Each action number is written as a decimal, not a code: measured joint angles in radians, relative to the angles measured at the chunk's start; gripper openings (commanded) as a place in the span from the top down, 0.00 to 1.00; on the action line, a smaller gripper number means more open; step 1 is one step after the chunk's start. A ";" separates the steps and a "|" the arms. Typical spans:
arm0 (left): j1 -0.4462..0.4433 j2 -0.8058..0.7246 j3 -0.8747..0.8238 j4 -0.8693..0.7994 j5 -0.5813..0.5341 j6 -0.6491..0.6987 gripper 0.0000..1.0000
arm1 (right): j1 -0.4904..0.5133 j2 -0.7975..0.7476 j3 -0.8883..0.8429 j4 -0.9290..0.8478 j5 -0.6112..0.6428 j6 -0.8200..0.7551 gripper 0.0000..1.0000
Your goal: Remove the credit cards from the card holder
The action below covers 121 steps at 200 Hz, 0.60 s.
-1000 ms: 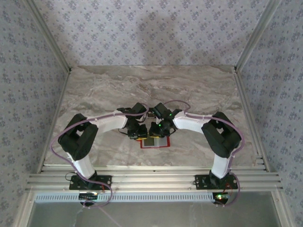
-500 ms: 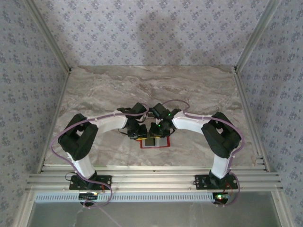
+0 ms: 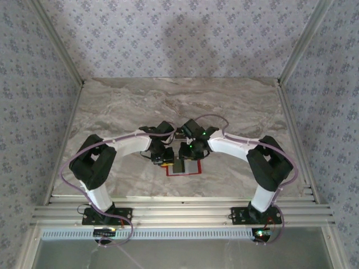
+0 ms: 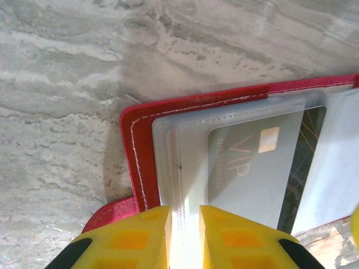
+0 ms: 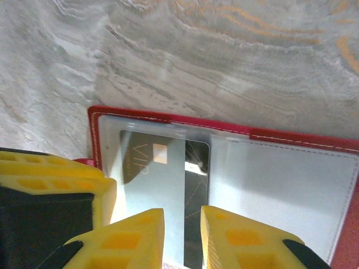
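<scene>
card holder (image 4: 137, 145) lies open on the bench (image 3: 235, 106), credit cards (image 5: 162, 185) seated in its clear pocket; left pincer (image 4: 185, 216) pinches the pocket edge, apparently anchoring it, while right pincer (image 5: 183, 218) stands narrowly spread over them, seemingly positioned to extract.

The card holder (image 4: 137, 151) was red with pale stitching and greyish clear pockets. The credit card (image 4: 247, 162) was silvery grey with pale "VIP" lettering and a dark stripe crossed by thin gold lines. The tabletop (image 4: 67, 73) was grey-beige veined marble. The left end effector (image 4: 185, 216) and right end effector (image 5: 182, 221) were yellow.
</scene>
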 measured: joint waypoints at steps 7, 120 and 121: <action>-0.001 0.000 0.009 -0.005 -0.001 0.000 0.79 | -0.005 -0.009 -0.005 0.005 -0.003 0.000 0.74; -0.026 0.048 0.054 -0.041 -0.039 0.012 0.81 | -0.045 -0.020 -0.116 0.139 -0.125 0.004 0.76; -0.026 0.048 0.054 -0.041 -0.039 0.012 0.81 | -0.045 -0.020 -0.116 0.139 -0.125 0.004 0.76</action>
